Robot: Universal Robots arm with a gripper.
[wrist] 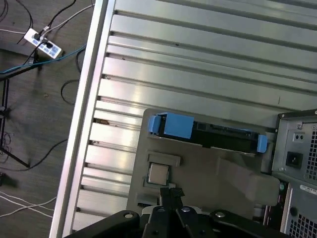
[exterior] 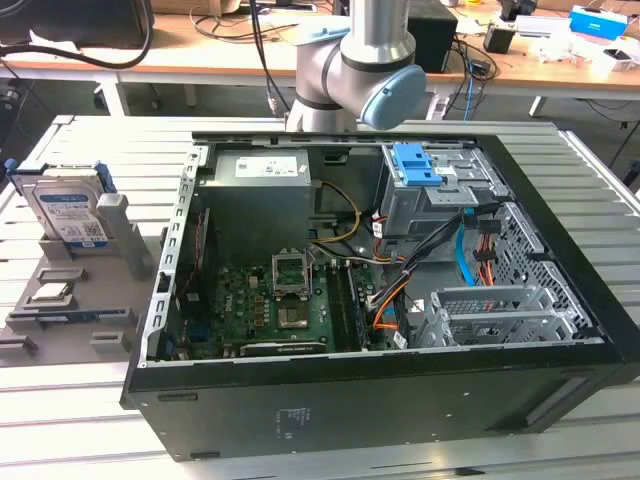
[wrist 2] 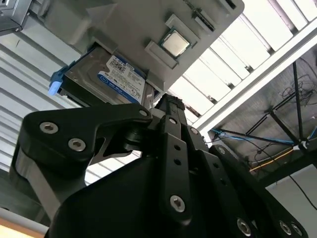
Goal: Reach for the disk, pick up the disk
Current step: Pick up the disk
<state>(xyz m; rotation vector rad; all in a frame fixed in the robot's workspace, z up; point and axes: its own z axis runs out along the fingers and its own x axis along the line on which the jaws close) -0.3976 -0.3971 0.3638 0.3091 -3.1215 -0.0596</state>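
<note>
1. On the grey tray [exterior: 100, 300] at the exterior view's left, beside the open case [exterior: 400, 400], the disk [exterior: 70, 208] stands on edge. It leans back in its holder [exterior: 115, 225] with the label facing out.
2. Over that tray, in the first wrist view, the gripper [wrist: 172, 191] hangs near the chip [wrist: 158, 173], apart from the disk and carrying nothing. Its jaws look pressed together, but we see them from behind, so we say that with some caution.
3. We judge the reach to be barely under way, since nothing touches the disk.
4. To do it well, we would spread the jaws before closing in and turn them to straddle the disk's thin body across its flat faces. We would come at the free top edge midway between the blue rails [wrist: 173, 125], so the disk does not swing.
5. We would keep the approach clear of the chip and the holder. The disk should then be drawn out along its lean, not dragged sideways.
6. The gripper hangs well above the tray. The disk's foot is hidden in the holder. In the second wrist view the gripper's own body covers the disk's near edge. The arm [exterior: 350, 60] is cut off at the exterior view's top edge.
</note>
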